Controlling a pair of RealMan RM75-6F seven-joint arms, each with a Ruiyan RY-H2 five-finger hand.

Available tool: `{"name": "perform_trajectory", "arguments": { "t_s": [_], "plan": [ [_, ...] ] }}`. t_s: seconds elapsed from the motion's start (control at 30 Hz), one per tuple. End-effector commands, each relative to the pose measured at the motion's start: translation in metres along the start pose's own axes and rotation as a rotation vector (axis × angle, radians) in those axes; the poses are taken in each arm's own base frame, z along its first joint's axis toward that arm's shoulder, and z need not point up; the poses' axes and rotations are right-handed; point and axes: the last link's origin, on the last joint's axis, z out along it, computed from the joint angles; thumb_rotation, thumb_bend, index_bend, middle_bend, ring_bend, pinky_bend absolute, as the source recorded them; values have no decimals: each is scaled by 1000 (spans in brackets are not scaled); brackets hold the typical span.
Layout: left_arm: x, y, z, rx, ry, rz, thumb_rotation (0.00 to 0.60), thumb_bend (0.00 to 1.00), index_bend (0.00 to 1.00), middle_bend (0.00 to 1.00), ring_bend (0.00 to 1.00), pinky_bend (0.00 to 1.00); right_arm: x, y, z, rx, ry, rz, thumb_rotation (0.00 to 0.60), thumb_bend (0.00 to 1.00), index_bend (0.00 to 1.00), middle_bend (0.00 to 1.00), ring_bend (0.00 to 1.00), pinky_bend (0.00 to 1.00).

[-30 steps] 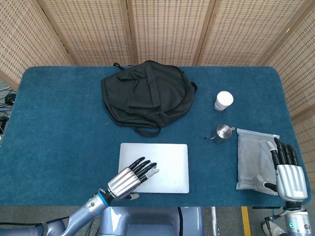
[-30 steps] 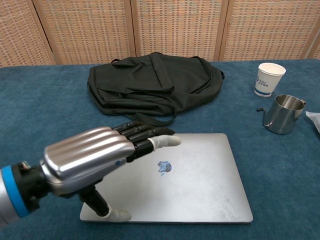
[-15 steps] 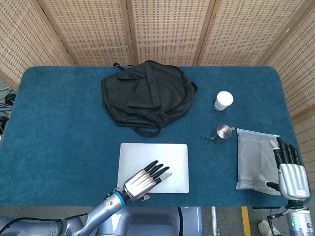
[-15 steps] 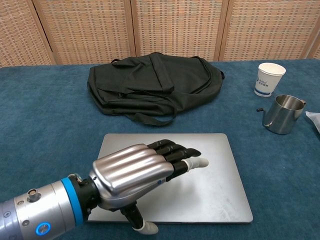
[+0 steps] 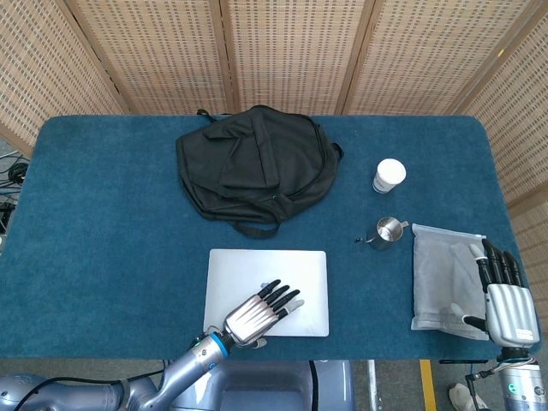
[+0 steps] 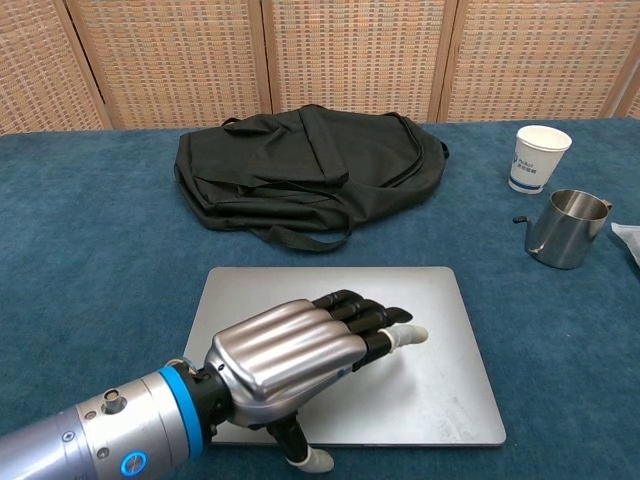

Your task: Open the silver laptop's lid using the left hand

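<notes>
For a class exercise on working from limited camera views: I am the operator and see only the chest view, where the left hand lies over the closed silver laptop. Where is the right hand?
Observer: The head view shows the right hand at the table's right side, fingers apart, over the right edge of a grey pouch.
Operator: What does that pouch lie next to?
Observer: It lies flat just right of the steel pitcher, nearer the robot than the paper cup.
Operator: How does the laptop sit on the table?
Observer: From above, the silver laptop sits close to the front edge of the table, and the left hand reaches in across that edge.
</notes>
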Motion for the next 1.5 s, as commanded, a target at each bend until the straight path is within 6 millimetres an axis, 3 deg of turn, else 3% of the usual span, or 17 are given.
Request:
{"name": "perform_trajectory", "arguments": {
  "t_s": [0.03, 0.3, 0.47, 0.87, 1.03, 1.1, 1.27, 1.5],
  "plan": [
    [0, -1, 2, 4, 2, 5, 600, 98, 0, 0, 0, 0, 0, 0, 0, 0, -2, 1, 600, 0, 4, 0, 0, 0],
    [3, -2, 1, 13, 4, 21, 600, 244, 0, 0, 0, 0, -1, 0, 0, 2, -4, 4, 600, 0, 4, 0, 0, 0],
    [6, -3, -1, 14, 11, 25, 600, 412, 0, 0, 0, 0, -1, 0, 0, 2, -6, 7, 600, 0, 4, 0, 0, 0],
    [19, -10, 0, 67, 73, 43, 600, 463, 0, 0, 0, 0, -1, -1, 0, 4, -12, 11, 600, 0, 4, 0, 0, 0],
    [39, -15, 10, 169, 129, 48, 600, 465, 0, 0, 0, 0, -3, -7, -2, 51, -40, 33, 600, 3, 22, 0, 0, 0],
    [52, -17, 16, 190, 153, 59, 600, 465, 0, 0, 0, 0, -6, -11, -1, 106, -58, 50, 600, 55, 62, 5, 0, 0],
    [72, -20, 25, 220, 163, 32, 600, 465, 0, 0, 0, 0, -20, -17, 1, 248, -116, 18, 600, 391, 187, 106, 0, 30],
    [83, -28, 30, 249, 161, 6, 600, 465, 0, 0, 0, 0, -46, -39, 9, 469, -272, -7, 600, 702, 226, 146, 0, 79]
  ]
}}
